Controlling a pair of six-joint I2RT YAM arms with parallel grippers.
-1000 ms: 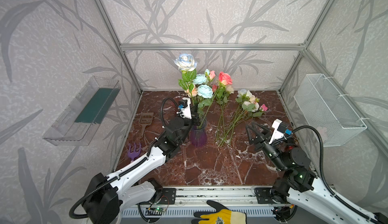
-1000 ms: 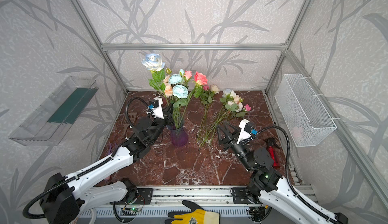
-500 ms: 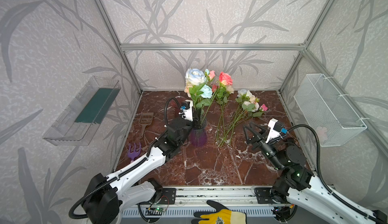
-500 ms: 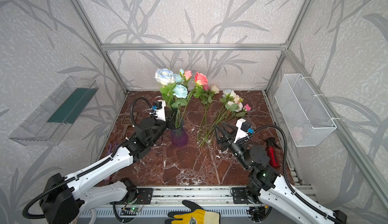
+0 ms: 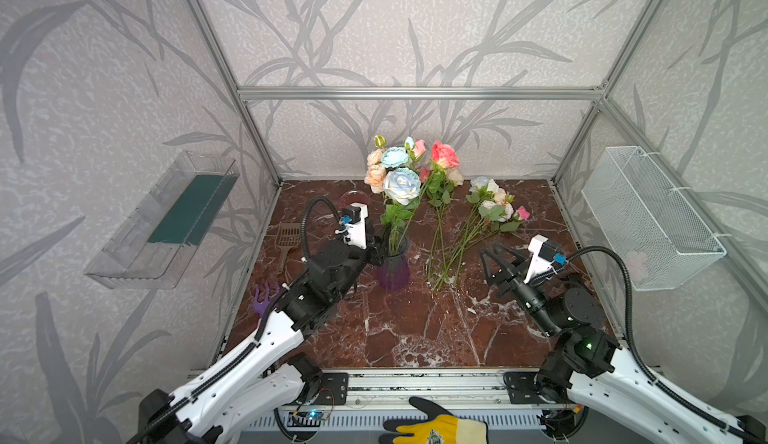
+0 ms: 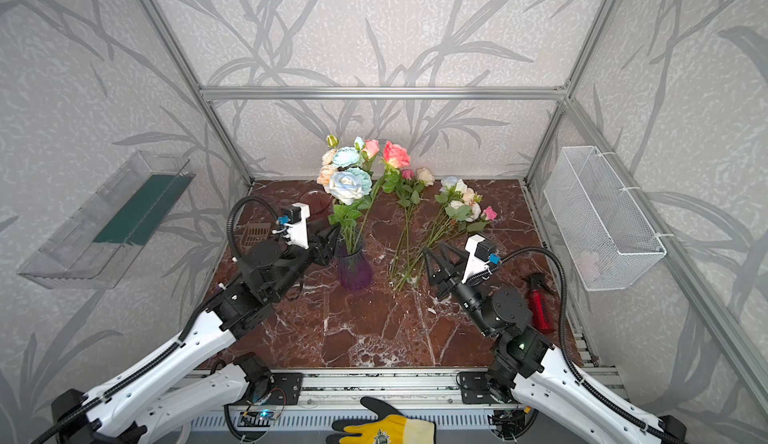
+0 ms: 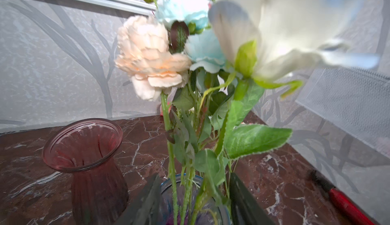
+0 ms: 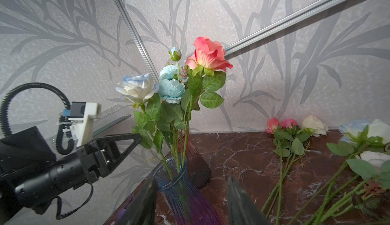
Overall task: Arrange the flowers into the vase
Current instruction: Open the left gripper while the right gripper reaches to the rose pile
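Observation:
A blue-purple glass vase (image 5: 392, 271) (image 6: 353, 269) (image 8: 185, 192) stands mid-table and holds several flowers: a pale blue-white rose (image 5: 401, 185) (image 6: 345, 186) (image 8: 137, 88), a coral rose (image 5: 444, 155) (image 8: 207, 55), and blue and peach heads (image 7: 147, 57). My left gripper (image 5: 380, 247) (image 6: 330, 240) (image 7: 194, 194) is open at the vase mouth, its jaws either side of the stems without pinching them. More flowers (image 5: 492, 209) (image 6: 461, 209) (image 8: 295, 133) lie on the table to the right. My right gripper (image 5: 492, 254) (image 6: 436, 259) (image 8: 192, 200) hovers open and empty near their stem ends.
A second, red glass vase (image 7: 84, 150) (image 5: 353, 198) stands behind the left gripper. A brown scoop (image 5: 286, 238) and a purple rake (image 5: 264, 296) lie at the left edge, a red spray bottle (image 6: 538, 304) at the right. A wire basket (image 5: 652, 217) hangs on the right wall.
The pale blue-white rose has come down from high above into the vase. My left gripper, shut on its stem before, has opened. The right gripper edged slightly left.

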